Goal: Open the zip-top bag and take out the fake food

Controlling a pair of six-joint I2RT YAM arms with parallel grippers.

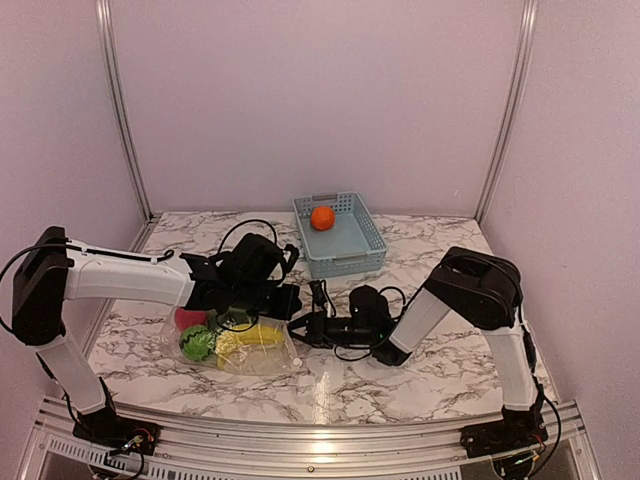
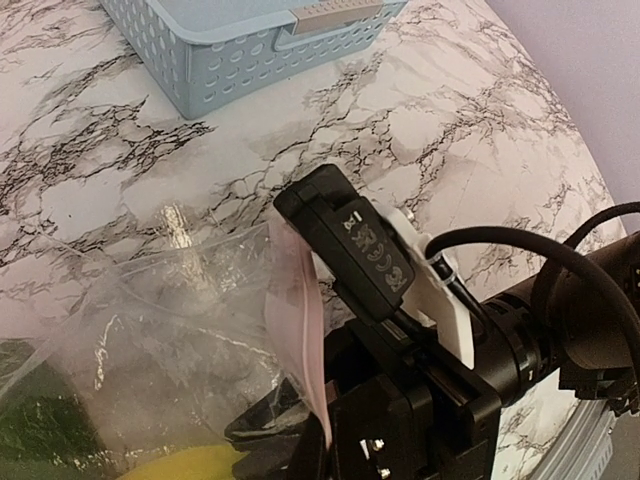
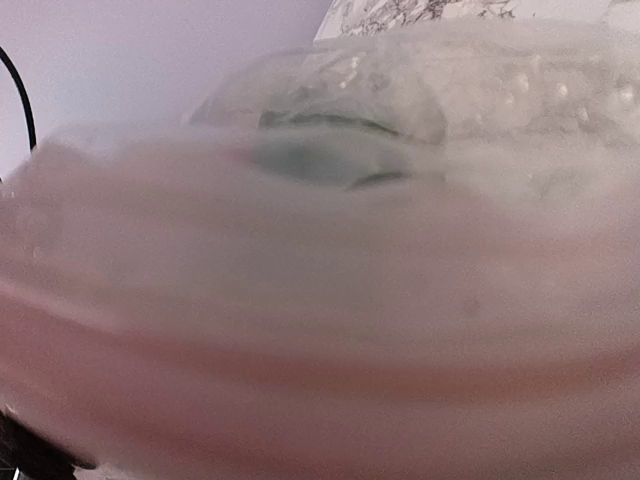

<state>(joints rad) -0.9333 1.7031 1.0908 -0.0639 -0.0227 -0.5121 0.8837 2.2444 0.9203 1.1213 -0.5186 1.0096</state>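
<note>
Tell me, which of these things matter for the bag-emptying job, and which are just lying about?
Part of the job: zip-top bag; inside it, yellow banana, green striped ball, pink-red fruit; orange ball, already out, in the blue basket.

Lying about: blue basket (perhaps the drop-off spot, since it holds the orange ball); marble table.
</note>
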